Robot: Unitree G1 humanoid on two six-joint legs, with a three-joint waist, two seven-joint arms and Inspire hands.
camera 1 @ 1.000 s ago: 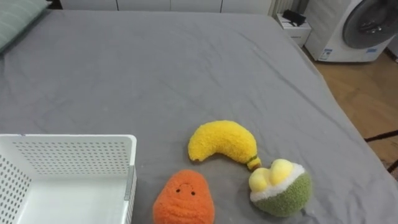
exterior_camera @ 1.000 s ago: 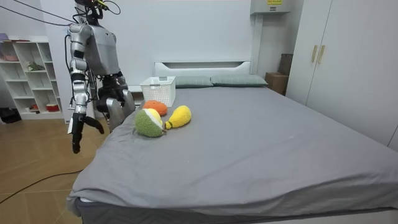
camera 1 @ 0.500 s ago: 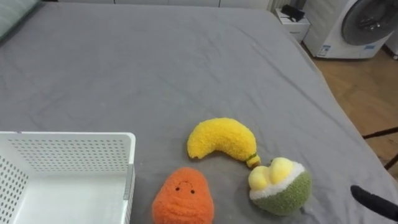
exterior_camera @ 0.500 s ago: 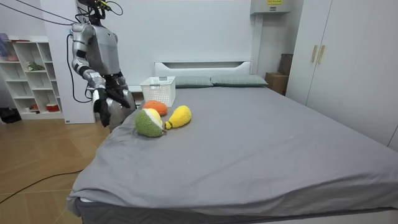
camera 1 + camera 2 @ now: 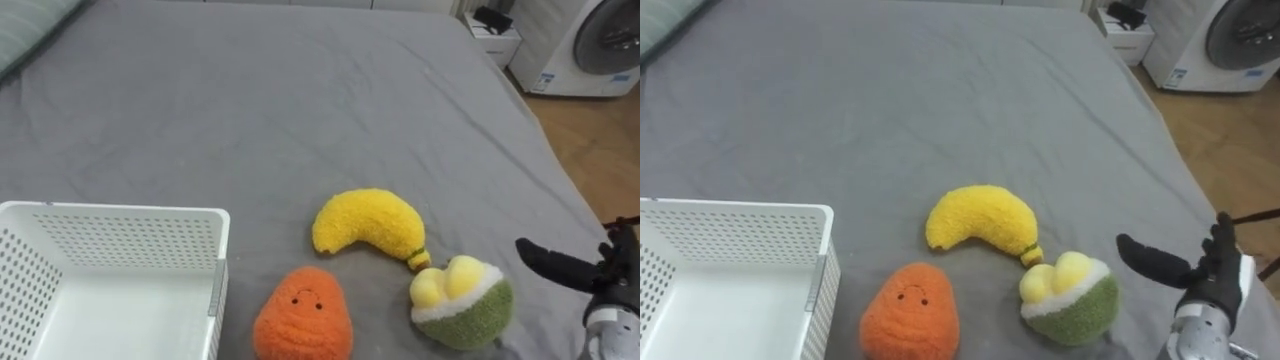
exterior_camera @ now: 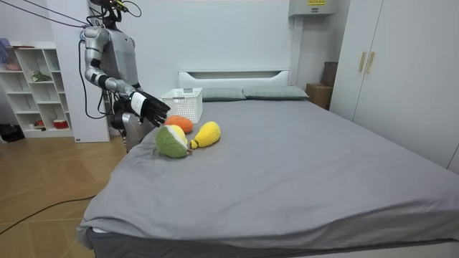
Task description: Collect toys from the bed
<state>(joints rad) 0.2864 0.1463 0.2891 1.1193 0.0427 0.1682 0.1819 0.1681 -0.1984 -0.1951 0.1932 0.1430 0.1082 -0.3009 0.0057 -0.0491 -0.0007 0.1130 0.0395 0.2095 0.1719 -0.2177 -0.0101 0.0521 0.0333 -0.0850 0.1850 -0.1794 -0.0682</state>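
Note:
Three plush toys lie on the grey bed [image 5: 280,110]: a yellow banana [image 5: 368,225], an orange round toy with a face [image 5: 302,317] and a green-and-yellow fruit [image 5: 460,302]. A white perforated basket [image 5: 120,222] stands on the bed at the lower left, beside the orange toy, and nothing shows inside it. My right hand [image 5: 610,278] comes in at the lower right, open with straight fingers, a little to the right of the green fruit and touching nothing. In the room view I stand at the bed's side with that hand [image 6: 150,109] held out toward the toys.
The bed's right edge drops to a wooden floor [image 5: 600,140]. A washing machine [image 5: 610,40] and a small stand [image 5: 495,25] are beyond the far corner. A pillow [image 5: 30,25] lies at the top left. A shelf [image 6: 32,86] stands behind me.
My right arm has risen from hanging at my side to reaching forward; the hand has come into the eye views beside the green fruit. The toys and basket have not moved.

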